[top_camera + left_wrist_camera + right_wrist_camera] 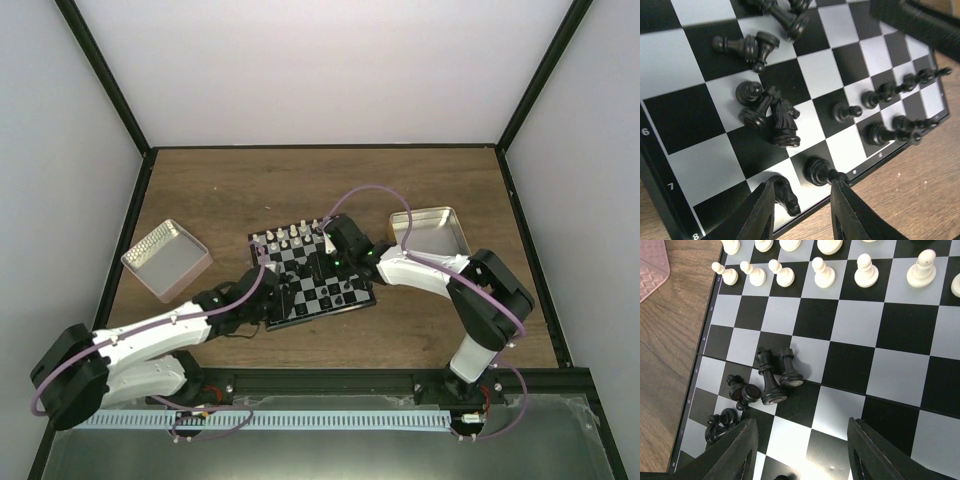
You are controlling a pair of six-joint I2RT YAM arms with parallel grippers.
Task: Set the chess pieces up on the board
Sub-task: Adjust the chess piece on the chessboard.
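The board (335, 290) lies mid-table, with white pieces (290, 237) standing along its far edge. Black chess pieces (767, 112) lie toppled in a heap, and others stand in rows near the board's edge (890, 90). My left gripper (802, 187) is open over the board's near corner. A black knight (785, 195) and a round-headed black piece (821, 171) stand between its fingers (760, 212), and it grips neither. My right gripper (802, 427) is open and empty above bare squares. Toppled black pieces (772, 377) lie just beyond its left finger.
A square metal tin (166, 259) sits left of the board and another tin (430, 232) sits to its right. Both arms reach over the board and lie close together (325, 262). The right arm shows at the left wrist view's top right (920, 22). Black frame walls bound the table.
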